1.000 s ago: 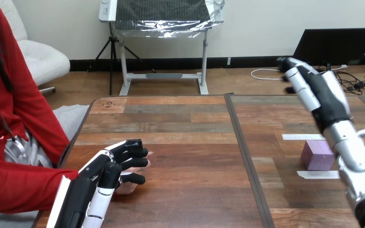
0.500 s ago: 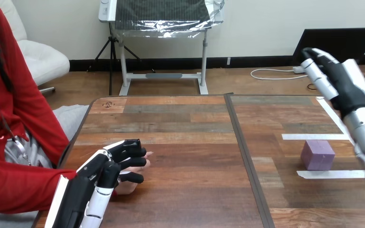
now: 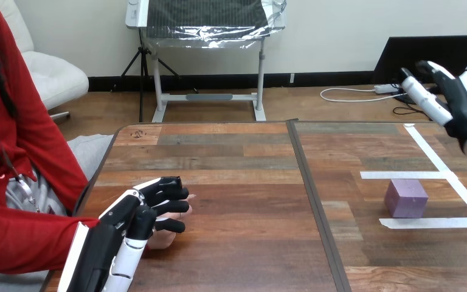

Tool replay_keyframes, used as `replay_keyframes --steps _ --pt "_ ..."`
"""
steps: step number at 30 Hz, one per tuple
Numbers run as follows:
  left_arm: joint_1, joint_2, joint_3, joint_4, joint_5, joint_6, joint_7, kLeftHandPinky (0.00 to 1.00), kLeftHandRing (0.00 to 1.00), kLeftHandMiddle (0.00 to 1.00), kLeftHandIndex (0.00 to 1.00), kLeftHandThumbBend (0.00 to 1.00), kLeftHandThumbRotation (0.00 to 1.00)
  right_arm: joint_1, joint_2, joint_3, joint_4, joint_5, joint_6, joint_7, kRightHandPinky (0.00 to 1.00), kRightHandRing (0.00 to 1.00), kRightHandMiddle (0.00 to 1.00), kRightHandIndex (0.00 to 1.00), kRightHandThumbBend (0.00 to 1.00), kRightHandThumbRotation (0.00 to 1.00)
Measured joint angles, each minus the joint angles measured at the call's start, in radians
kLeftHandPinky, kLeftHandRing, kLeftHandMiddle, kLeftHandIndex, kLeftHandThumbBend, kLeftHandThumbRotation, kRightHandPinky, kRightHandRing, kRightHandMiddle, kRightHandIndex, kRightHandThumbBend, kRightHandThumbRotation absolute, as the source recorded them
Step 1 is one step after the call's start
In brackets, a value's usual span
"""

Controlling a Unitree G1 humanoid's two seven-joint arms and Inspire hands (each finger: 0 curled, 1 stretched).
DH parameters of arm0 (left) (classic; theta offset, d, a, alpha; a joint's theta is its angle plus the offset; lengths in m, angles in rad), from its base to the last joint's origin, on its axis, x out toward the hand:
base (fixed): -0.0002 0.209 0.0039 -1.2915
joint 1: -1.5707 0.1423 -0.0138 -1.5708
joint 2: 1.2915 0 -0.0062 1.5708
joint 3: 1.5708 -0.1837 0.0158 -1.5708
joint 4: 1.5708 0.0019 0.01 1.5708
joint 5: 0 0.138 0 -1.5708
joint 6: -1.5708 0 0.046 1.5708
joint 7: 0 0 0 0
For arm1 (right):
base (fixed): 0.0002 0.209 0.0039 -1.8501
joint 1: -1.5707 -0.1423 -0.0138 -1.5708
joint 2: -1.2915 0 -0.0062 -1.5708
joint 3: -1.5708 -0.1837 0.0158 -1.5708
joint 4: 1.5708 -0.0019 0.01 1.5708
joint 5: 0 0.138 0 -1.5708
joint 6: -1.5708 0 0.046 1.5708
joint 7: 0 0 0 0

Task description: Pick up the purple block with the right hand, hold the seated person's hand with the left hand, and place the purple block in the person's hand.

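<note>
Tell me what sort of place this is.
Probably a robot test bench: strips of white tape mark off the purple block's spot on the wooden table, and the left robot hand holds a seated person's hand.

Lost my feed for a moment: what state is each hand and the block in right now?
Left hand: fingers curled round the person's hand above the table.
Right hand: open, raised above the table's far right, holding nothing.
Purple block: resting on the table, untouched, between tape strips.
</note>
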Motion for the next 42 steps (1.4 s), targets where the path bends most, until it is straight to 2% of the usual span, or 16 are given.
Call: replay_keyframes --steps 9,14,24,33,42 --pt "-0.001 -0.002 0.001 0.000 0.000 0.000 -0.004 0.58 0.68 0.70 0.71 0.62 0.87 0.001 0.001 0.018 0.035 -0.016 0.062 0.029 0.82 0.95 0.98 0.98 0.69 1.00" --pt "-0.001 -0.002 0.002 0.000 0.000 0.000 -0.004 0.58 0.68 0.70 0.70 0.62 0.87 0.002 0.001 0.029 0.049 -0.024 0.089 0.045 0.83 0.94 0.97 0.97 0.66 1.00" --pt "-0.001 -0.002 0.003 0.000 0.000 0.000 -0.005 0.58 0.68 0.69 0.70 0.62 0.87 0.008 0.002 0.055 0.058 -0.041 0.108 0.067 0.83 0.94 0.96 0.96 0.64 1.00" --pt "-0.001 -0.002 0.005 0.000 -0.001 0.000 -0.006 0.58 0.67 0.69 0.70 0.62 0.87 0.015 0.007 0.088 0.059 -0.069 0.119 0.069 0.82 0.91 0.94 0.94 0.71 1.00" --pt "-0.001 -0.001 0.005 0.000 -0.004 0.000 -0.014 0.58 0.68 0.68 0.70 0.62 0.86 0.036 0.017 0.098 0.059 -0.073 0.123 0.075 0.79 0.88 0.91 0.92 0.71 0.97"
